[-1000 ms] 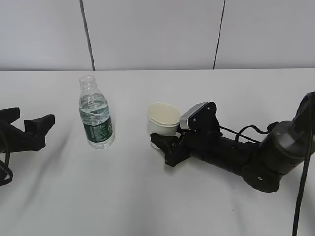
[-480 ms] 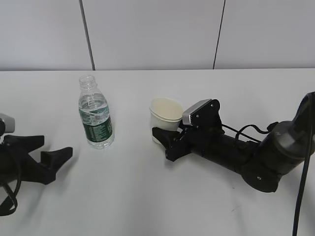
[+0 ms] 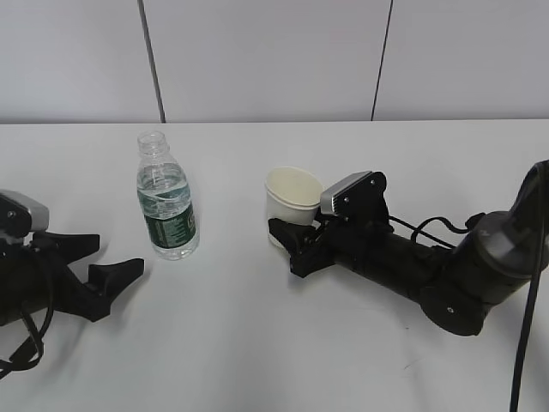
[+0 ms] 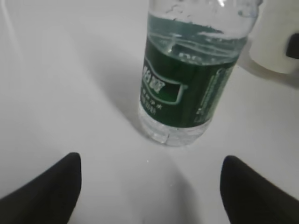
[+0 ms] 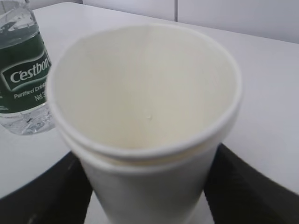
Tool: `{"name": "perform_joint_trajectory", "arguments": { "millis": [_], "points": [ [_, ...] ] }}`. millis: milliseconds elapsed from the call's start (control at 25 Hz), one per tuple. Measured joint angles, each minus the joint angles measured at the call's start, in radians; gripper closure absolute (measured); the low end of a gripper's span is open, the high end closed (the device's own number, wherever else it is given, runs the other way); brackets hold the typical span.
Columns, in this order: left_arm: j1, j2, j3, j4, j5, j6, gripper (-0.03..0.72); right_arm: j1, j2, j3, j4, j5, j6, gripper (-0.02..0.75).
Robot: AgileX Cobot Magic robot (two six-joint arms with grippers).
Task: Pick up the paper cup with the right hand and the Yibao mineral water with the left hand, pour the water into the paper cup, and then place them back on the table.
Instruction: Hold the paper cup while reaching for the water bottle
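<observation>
One bottle, one cup, two black grippers on a plain white table [image 3: 257, 343].

Yibao mineral water [image 3: 166, 199]: clear ribbed plastic, capless, dark green label reading "Cestbon", stood upright left of centre. Left hand [image 3: 94, 271] lay spread wide just short of it, fingers [image 4: 44, 191] apart from the bottle. Paper cup [image 3: 292, 202], cream, tapered, rolled rim, empty, sat clamped between the right hand's [image 3: 290, 243] fingers [image 5: 243, 186]; whether lifted off the table, unclear.
</observation>
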Motion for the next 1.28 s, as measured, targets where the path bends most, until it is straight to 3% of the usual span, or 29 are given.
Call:
{"name": "perform_joint_trajectory", "arguments": {
  "millis": [320,560,760,1040,1280],
  "points": [
    [0.0,0.035,-0.085,0.097,-0.001,0.0,0.129,0.0,0.0,0.0,0.002,0.0,0.0,0.206],
    [0.0,0.055,-0.131,0.107,-0.001,0.0,0.046,0.0,0.0,0.0,0.002,0.0,0.0,0.206],
    [-0.017,0.058,-0.173,0.138,-0.001,0.0,0.036,0.0,0.0,0.0,0.006,0.0,0.0,0.206],
    [-0.093,0.058,-0.227,0.111,-0.001,0.0,0.036,0.0,0.0,0.0,0.019,-0.002,0.0,0.206],
    [-0.101,0.059,-0.259,0.073,-0.001,-0.022,0.036,0.0,0.0,0.0,0.021,-0.011,0.0,0.206]
  ]
}}
